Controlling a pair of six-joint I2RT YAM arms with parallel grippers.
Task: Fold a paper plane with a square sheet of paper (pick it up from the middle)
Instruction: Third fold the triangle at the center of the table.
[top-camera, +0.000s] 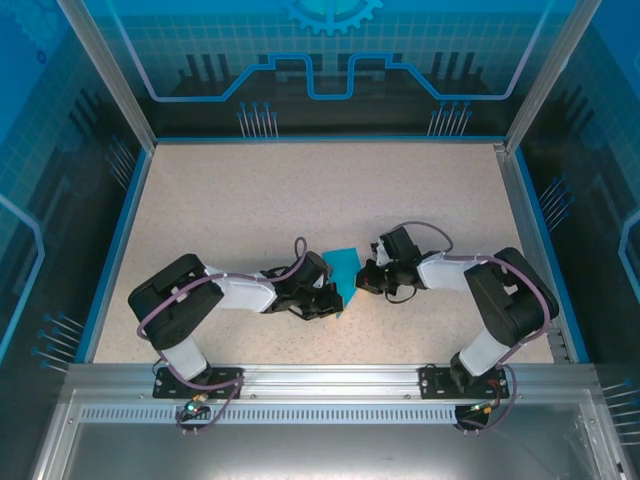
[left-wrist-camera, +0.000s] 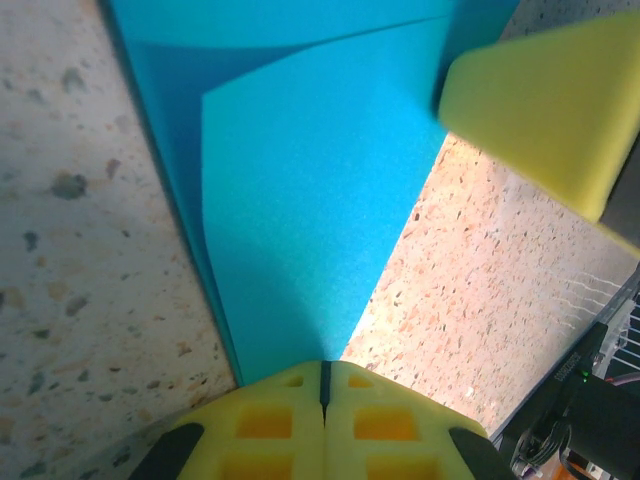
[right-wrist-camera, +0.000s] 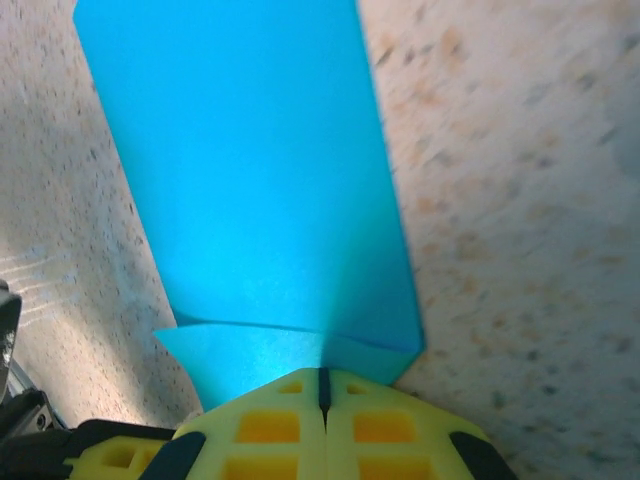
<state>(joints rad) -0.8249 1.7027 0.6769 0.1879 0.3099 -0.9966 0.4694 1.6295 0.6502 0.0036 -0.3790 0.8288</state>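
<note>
The square sheet of paper (top-camera: 343, 272) isn't really square right now. From the top camera it's a small teal shape with angled edges, sitting about in the middle of the table (top-camera: 250, 200) and a bit toward the table's near edge. It's caught between the two arms. The left gripper (top-camera: 330, 300) comes in from the table's left side and has the paper's near corner. In its wrist cam the yellow fingers (left-wrist-camera: 270, 420) are pressed fully together, and the teal paper (left-wrist-camera: 300, 200) narrows right down into the seam between them, so it's clamped on the paper, not just resting next to it. You can see at least two layers there, a lighter flap lying over a darker one, plus a shadow on the speckled table (left-wrist-camera: 60, 250) along the paper's left edge, so that side looks lifted off the surface a little. The right gripper (top-camera: 362, 280) comes in from the table's right side, and one of its yellow pads (left-wrist-camera: 550, 110) shows up blurry in the top right of the left wrist view, at the paper's edge. On its own cam the right gripper (right-wrist-camera: 322, 385) is also closed all the way. The paper (right-wrist-camera: 260, 180) runs into the fingers (right-wrist-camera: 380, 425), with a small folded-over strip just above them. Speckled table (right-wrist-camera: 520, 200) shows on both sides.
</note>
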